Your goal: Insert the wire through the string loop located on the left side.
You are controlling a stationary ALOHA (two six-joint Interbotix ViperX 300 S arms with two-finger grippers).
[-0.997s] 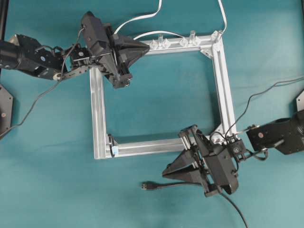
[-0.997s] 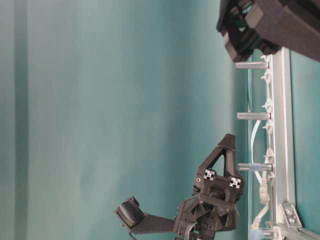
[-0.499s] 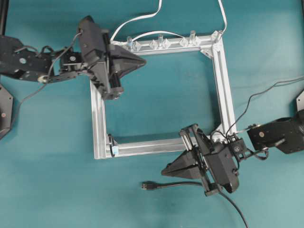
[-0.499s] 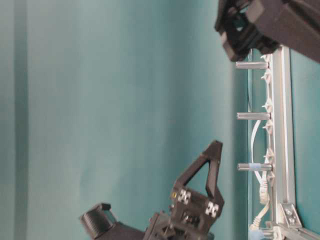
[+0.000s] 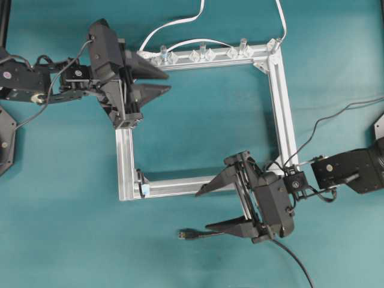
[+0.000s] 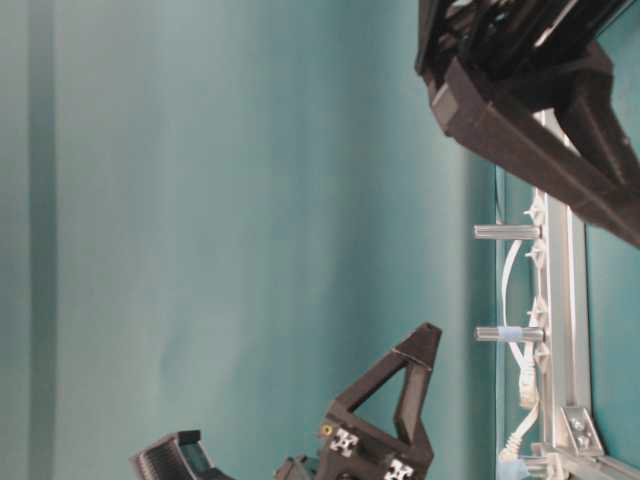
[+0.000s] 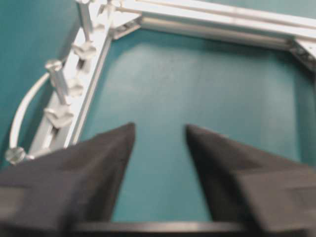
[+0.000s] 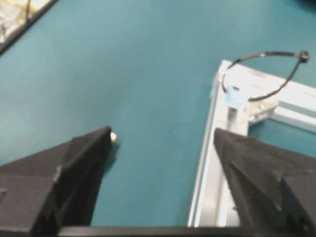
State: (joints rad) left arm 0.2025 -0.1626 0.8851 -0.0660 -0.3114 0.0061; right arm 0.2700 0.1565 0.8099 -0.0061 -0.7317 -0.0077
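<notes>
Looking down from overhead, you have a square aluminium frame (image 5: 279, 102) lying on the teal table (image 5: 198, 120). Along its top rail stands a row of clear plastic clips (image 5: 201, 54), and a white flat cable (image 5: 174, 24) curves in behind them. None of these lies between the plug and the frame's lower left corner; only bare table does.

The wire (image 5: 294, 258) lies on the table below the frame's bottom rail, its metallic plug (image 5: 186, 235) pointing left, well apart from the frame. The string loop (image 8: 266, 74) arches over the frame's lower left corner, with a pale blue tab (image 8: 234, 96) at its foot.

Your right gripper (image 5: 213, 208) hangs over the bottom rail's right half with its jaws spread wide, one finger over the rail, the other above the wire's plug end. It holds nothing; whether the lower finger touches the wire you cannot tell. Your left gripper (image 5: 162, 75) sits at the frame's upper left corner, jaws clearly apart and empty, pointing along the top rail.
</notes>
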